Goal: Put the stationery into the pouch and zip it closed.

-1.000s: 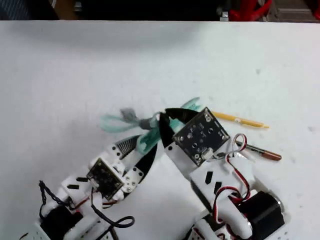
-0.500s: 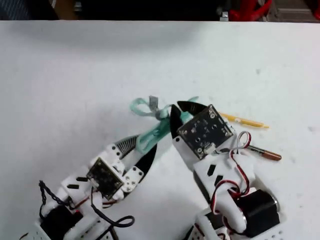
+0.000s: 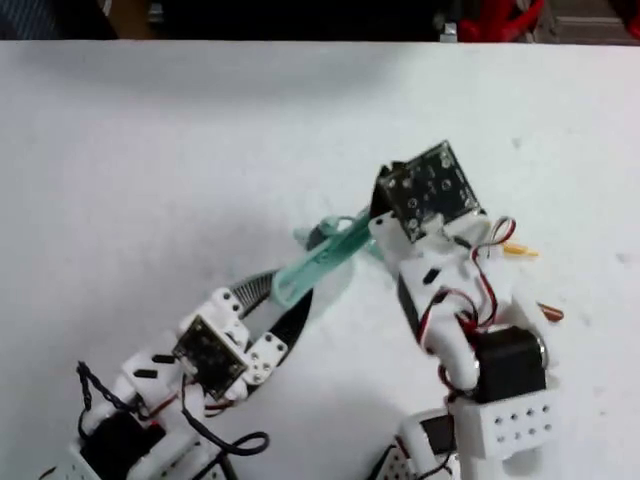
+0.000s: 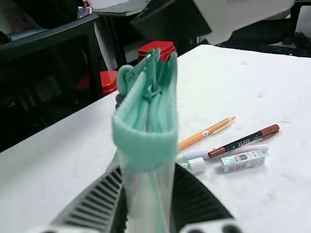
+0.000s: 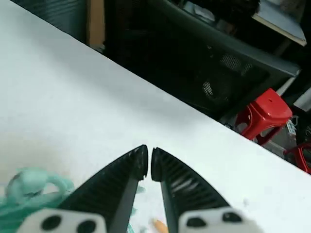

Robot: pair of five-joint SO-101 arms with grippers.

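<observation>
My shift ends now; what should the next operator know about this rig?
Left gripper: jaws shut on the mint-green fabric pouch.
Right gripper: jaws shut, empty, by the pouch's far end.
Orange pen, brown marker, white pen and small blue-white box lie together on the white table, none packed.
Left to do: load them all, zip the pouch closed.

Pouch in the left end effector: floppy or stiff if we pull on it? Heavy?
Probably floppy: the pouch looks like thin soft material, pinched flat in the left end effector. Its zipper band stands upright above the grip, so expect some edgewise stiffness. Likely light: the pens lie on the table, not inside.
</observation>
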